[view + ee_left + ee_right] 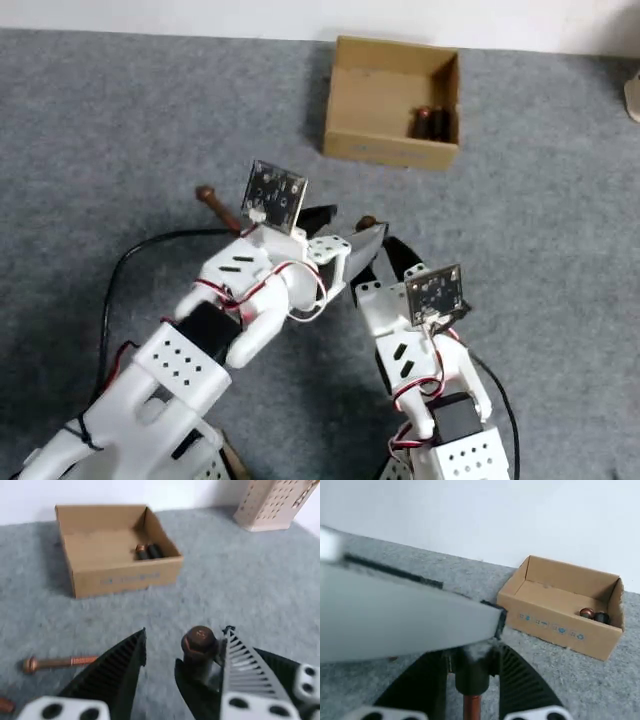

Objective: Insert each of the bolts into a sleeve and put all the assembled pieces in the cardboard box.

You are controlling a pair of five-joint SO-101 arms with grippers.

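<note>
Near the middle of the grey carpeted tabletop [560,250]: the right claw [471,660] and the left claw [186,632] stand tip to tip, on the near side of the box
Right claw: closed on a dark cylindrical sleeve [471,675]; its black ribbed jaws press the sleeve from both sides
Held bolt: a copper-coloured hex-headed bolt [200,641] sits in that sleeve; its head stands out of one end; in the right wrist view a copper shank shows out of the other end
Left claw: wide open, gripping nothing; its two ribbed jaws stand on either side of the bolt head; one jaw is just beside the head, and I cannot tell whether it touches
Loose bolt: a second copper-coloured bolt [214,204] lies flat on the tabletop beside the left arm, apart from both claws; its threaded shank is bare
Cardboard box: a brown open-topped cardboard box [388,150] stands on the tabletop beyond the claws, well apart from them
Inside the box: two dark assembled pieces [432,122] lie side by side against one side wall; one shows a copper head
Farther off: a pale perforated upright object [272,502] stands on the tabletop to one side of the box
</note>
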